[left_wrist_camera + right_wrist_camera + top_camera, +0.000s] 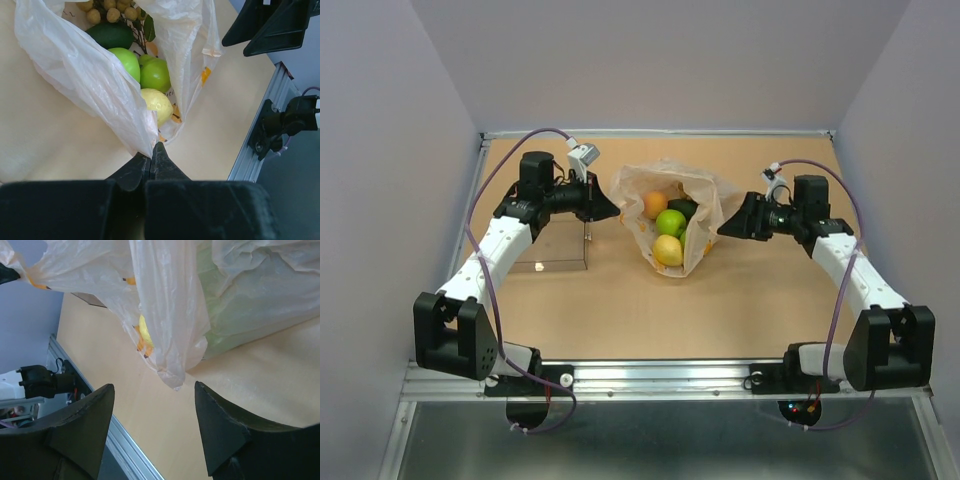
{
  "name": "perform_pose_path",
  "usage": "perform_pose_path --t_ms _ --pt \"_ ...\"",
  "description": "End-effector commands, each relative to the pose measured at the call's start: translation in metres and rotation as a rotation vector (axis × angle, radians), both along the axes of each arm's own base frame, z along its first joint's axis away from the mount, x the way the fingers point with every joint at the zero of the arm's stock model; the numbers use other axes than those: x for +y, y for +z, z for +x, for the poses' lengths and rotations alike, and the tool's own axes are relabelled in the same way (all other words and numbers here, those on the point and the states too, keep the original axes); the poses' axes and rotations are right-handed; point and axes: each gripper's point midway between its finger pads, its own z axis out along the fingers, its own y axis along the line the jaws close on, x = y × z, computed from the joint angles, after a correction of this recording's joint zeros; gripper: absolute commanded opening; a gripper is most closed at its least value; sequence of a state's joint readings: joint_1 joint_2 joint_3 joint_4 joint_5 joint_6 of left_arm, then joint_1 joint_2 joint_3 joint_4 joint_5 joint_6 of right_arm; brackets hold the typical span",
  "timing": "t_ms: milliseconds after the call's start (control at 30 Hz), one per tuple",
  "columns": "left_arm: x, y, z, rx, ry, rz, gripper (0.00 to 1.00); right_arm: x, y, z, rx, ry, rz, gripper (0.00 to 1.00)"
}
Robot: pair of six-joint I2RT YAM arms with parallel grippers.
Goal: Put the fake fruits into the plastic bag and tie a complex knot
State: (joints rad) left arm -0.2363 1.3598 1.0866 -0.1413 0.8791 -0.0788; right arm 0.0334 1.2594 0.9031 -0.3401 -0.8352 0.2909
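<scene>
The plastic bag point(705, 235) is sitting far-centre on the tabletop point(620, 310), with the left claw point(151, 155) clamping its left rim and the right claw point(152, 386) standing apart around a hanging flap. A thin pinch could be letting it slip, spilling the fake fruits point(670, 222). The near side is lying open; a clear tray point(555, 262) is crowding the left.

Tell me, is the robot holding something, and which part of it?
Yes. The left end effector pinches the plastic bag by a gathered edge of its mouth. The right end effector is open and holds nothing.
</scene>
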Motion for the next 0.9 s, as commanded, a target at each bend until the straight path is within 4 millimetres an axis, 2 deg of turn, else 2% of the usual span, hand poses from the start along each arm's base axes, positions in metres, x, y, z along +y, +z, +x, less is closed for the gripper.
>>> perform_pose_path --t_ms 0,133,333,533,567,600,633,667,700,800,833,867 --pt "-0.004 0.018 -0.001 -0.057 -0.016 -0.031 0.0 0.003 -0.013 0.006 -0.026 0.011 -0.012 0.74" --pt "-0.004 0.018 0.0 -0.061 -0.019 -0.031 0.0 0.005 -0.022 0.004 -0.037 0.022 -0.035 0.77" --pt "-0.004 0.014 0.001 -0.058 -0.017 -0.029 0.0 0.017 -0.025 0.004 -0.067 0.051 -0.009 0.72" --pt "-0.005 0.011 0.001 -0.044 -0.016 -0.032 0.0 0.029 -0.023 0.009 -0.089 0.079 0.014 0.58" --pt "-0.005 0.012 0.002 -0.047 -0.015 -0.034 0.0 0.03 -0.02 0.012 -0.096 0.077 0.018 0.55" --pt "-0.005 0.012 0.002 -0.043 -0.016 -0.037 0.0 0.032 -0.02 0.013 -0.095 0.087 0.024 0.41" --pt "-0.006 0.014 0.002 -0.04 -0.015 -0.042 0.0 0.033 -0.018 0.014 -0.097 0.089 0.03 0.32" --pt "-0.007 0.016 0.003 -0.039 -0.016 -0.046 0.0 0.034 -0.016 0.015 -0.092 0.092 0.037 0.06" --pt "-0.007 0.018 0.003 -0.038 -0.017 -0.052 0.0 0.034 -0.009 0.019 -0.106 0.092 0.042 0.0" --pt "-0.007 0.034 0.006 -0.066 -0.018 -0.061 0.0 0.034 0.015 0.023 -0.157 0.082 0.046 0.0" --pt "-0.005 0.037 0.008 -0.076 -0.019 -0.05 0.0 0.03 0.042 0.027 -0.231 0.064 0.047 0.0" --pt "-0.004 0.056 0.013 -0.123 -0.015 -0.049 0.0 0.026 0.059 0.029 -0.271 0.053 0.048 0.0"
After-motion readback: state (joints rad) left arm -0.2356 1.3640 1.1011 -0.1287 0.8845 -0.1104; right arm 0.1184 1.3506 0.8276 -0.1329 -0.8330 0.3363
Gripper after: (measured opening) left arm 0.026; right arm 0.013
